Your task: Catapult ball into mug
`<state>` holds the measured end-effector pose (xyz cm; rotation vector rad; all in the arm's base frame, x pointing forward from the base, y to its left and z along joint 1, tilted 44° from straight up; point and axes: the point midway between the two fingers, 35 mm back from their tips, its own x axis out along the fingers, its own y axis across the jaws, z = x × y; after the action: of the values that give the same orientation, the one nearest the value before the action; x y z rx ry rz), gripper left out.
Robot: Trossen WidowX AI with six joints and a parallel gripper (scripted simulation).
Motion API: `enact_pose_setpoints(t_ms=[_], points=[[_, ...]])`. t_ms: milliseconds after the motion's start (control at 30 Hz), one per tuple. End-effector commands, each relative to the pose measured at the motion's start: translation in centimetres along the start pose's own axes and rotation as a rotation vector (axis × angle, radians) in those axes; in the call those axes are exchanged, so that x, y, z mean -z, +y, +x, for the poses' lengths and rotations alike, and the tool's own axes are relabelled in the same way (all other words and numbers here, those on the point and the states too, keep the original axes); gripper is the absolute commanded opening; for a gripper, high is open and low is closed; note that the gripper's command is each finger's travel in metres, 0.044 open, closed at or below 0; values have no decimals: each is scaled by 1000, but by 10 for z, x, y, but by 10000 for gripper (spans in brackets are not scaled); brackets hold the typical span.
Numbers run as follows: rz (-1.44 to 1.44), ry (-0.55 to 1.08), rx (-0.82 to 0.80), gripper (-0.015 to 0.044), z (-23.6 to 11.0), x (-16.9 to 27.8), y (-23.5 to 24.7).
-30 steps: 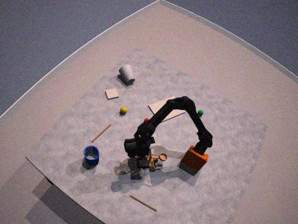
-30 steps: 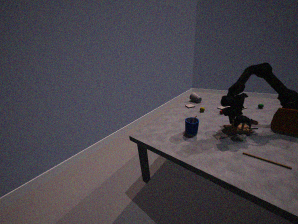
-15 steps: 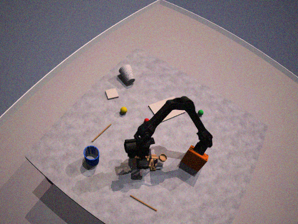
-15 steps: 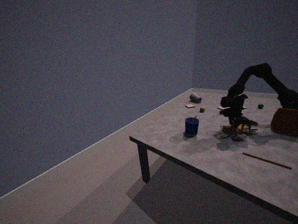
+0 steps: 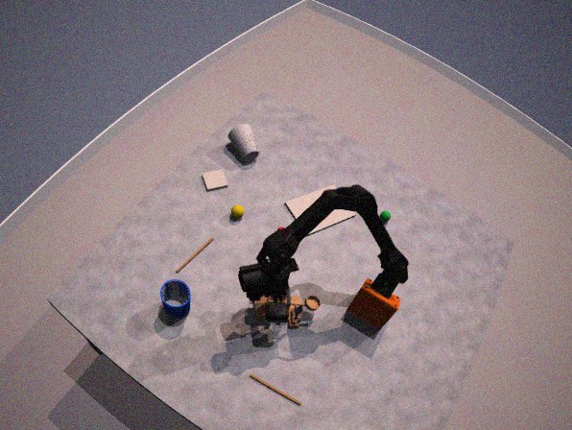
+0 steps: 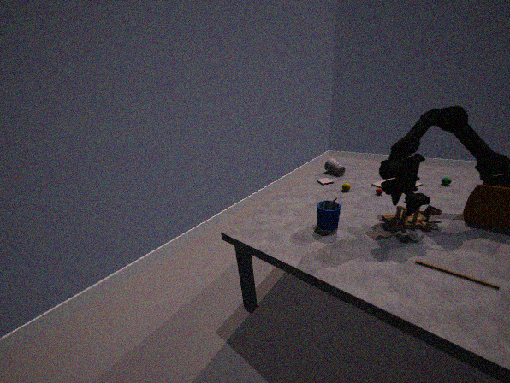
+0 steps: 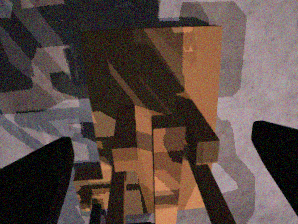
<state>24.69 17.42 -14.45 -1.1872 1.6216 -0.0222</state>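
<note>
Gripper (image 5: 273, 307) of the black arm hangs directly over the small wooden catapult (image 5: 283, 311), fingers spread near their widest and holding nothing. In the wrist view the catapult's tan frame (image 7: 174, 90) fills the gap between them, its beams running lengthways away from the palm, untouched on either side.

Round cup of the throwing arm (image 5: 313, 302) lies just beside the hand, toward the orange arm base (image 5: 373, 307); it looks unloaded. Blue cylindrical mug (image 5: 175, 298) stands upright, well apart on the opposite side of the hand.

Small red ball (image 5: 281, 228) sits behind the wrist, beside the forearm, nearer than the yellow ball (image 5: 237, 210) or the green ball (image 5: 385, 215). Judgement: aiming goes on next; the hand stays over the catapult.
</note>
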Motion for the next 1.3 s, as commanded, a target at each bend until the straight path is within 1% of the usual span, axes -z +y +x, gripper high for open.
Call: enact_pose_setpoints(t_ms=[0,33,100,133,233,333,400,467,500,767,1267], points=[[10,-40,-6,440,-64,-4,1],[10,-40,-6,440,-72,-2,1],[10,-40,-6,440,-75,-2,1],[4,-42,-2,440,-56,-4,2],[4,-42,-2,440,-56,-4,2],[5,-36,-3,440,-69,1,2],[5,-36,-3,440,-59,0,1],[5,-36,-2,440,-33,-1,1],[6,-36,-2,440,-25,0,1],[6,-36,-1,440,-20,-1,1],[6,-36,-1,440,4,-2,1]])
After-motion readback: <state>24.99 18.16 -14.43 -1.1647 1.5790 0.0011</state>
